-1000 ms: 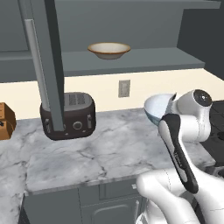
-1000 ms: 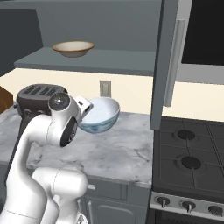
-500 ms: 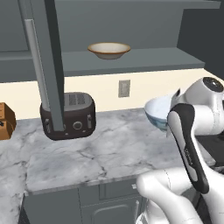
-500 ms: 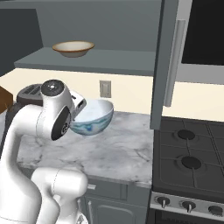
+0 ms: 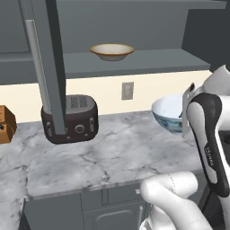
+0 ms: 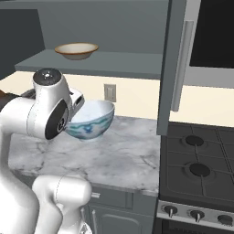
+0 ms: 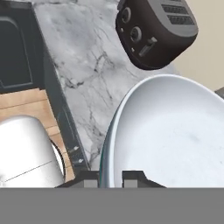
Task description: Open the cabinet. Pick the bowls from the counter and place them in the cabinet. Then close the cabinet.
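The gripper (image 7: 110, 178) is clamped nearly shut on the rim of the white bowl with blue pattern (image 6: 91, 120), holding it in the air above the marble counter (image 6: 119, 155). In the hand view a black toaster (image 7: 155, 30) sits at one o'clock. In the left base view, the cream bowl (image 5: 112, 50) rests on the shelf of the open cabinet (image 5: 148, 60), at twelve o'clock.

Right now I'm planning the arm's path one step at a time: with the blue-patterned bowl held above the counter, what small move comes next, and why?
Probably lift it further, toward the cabinet shelf. The tool is shut on the rim of the blue-patterned bowl, which hangs clear of the counter but below shelf level. The cream bowl already sits on the shelf's left part, and the doors stand open.
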